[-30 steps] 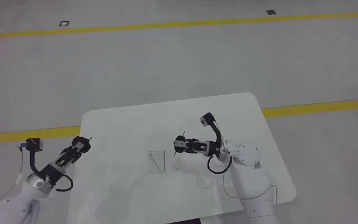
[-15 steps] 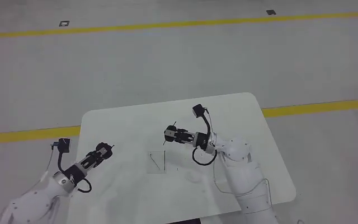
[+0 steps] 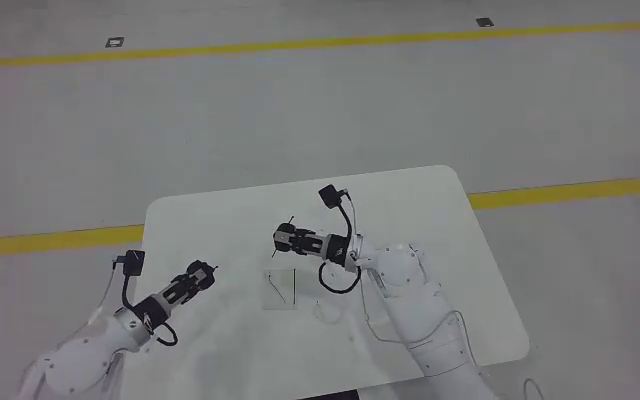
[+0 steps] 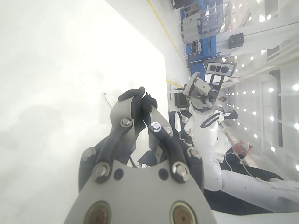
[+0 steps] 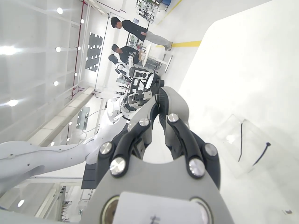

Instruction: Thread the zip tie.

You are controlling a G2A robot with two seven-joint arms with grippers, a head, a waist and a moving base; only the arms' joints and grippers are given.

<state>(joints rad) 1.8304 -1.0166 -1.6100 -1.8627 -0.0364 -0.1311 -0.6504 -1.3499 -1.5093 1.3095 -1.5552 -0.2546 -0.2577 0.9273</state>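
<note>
1. Our left gripper [image 3: 205,269] hung clenched on a zip tie above the table [image 3: 430,210].
2. Two spare ties [image 5: 241,141] lay in a clear tray [image 5: 226,129].
3. Our right gripper [image 3: 280,241] pinched another zip tie [image 5: 159,110] just above that tray; threading, we judged, had not begun.

floor [image 3: 300,110]: pale grey | yellow lines [image 3: 300,43] | ceiling lights [image 5: 59,10] on
</note>
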